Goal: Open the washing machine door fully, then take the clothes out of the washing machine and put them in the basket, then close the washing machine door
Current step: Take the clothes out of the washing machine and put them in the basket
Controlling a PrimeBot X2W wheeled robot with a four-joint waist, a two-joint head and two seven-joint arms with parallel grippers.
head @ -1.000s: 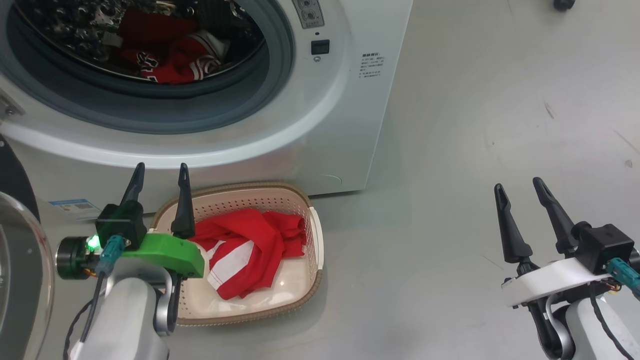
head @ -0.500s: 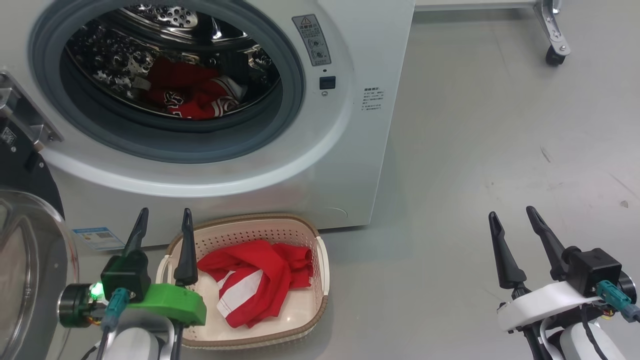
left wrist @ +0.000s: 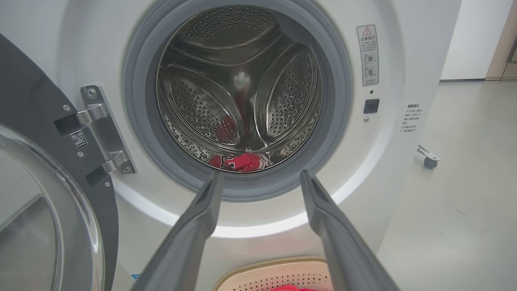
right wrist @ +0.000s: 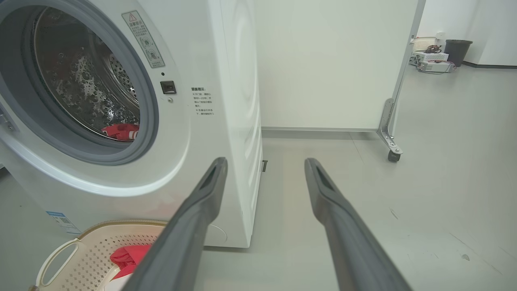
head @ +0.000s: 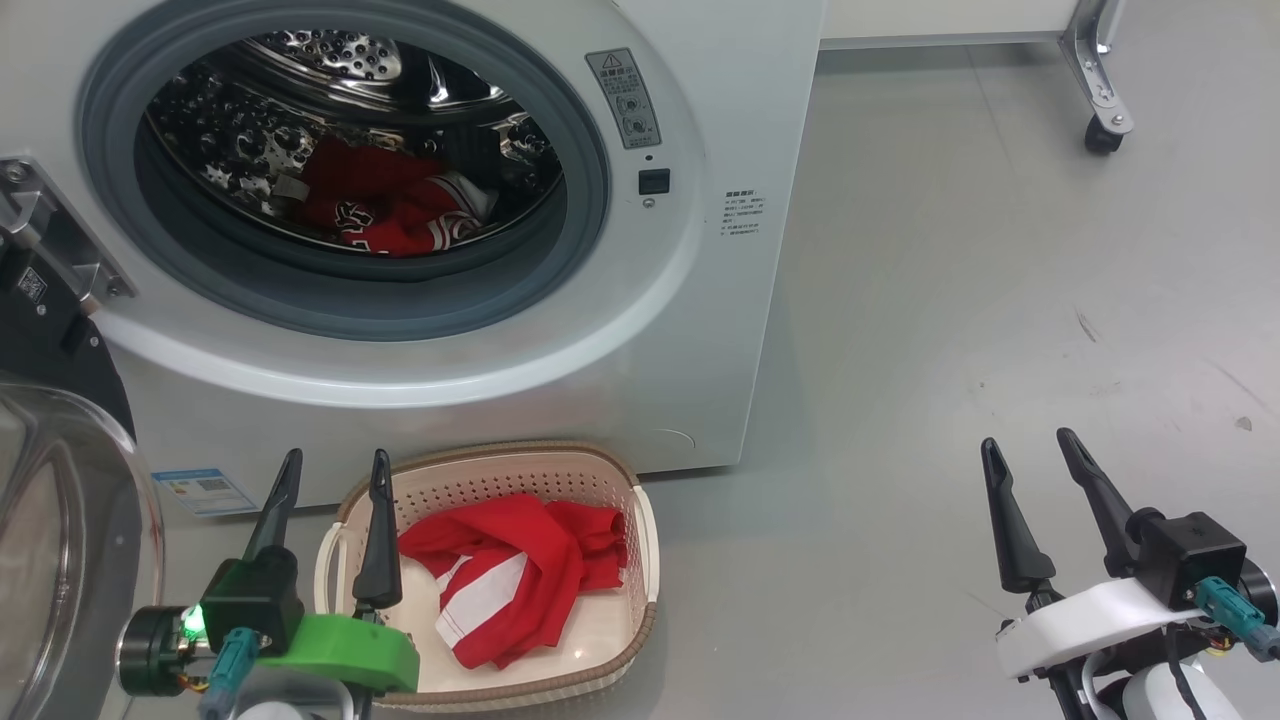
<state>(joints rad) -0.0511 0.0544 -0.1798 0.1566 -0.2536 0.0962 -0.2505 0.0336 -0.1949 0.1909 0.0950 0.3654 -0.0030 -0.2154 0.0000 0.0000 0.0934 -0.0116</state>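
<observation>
Washer (head: 700, 330) — warning sticker (head: 622, 98), blue label (head: 203, 490)

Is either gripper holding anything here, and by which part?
Nothing is held. The left gripper and the right gripper both stand open and empty; one jersey lies in the basket, another inside the washing machine.

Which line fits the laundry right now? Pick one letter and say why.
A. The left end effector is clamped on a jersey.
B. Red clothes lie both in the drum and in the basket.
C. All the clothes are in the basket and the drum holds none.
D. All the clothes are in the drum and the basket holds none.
B: one red jersey lies at the bottom of the drum, and a second red jersey lies in the basket.
</observation>
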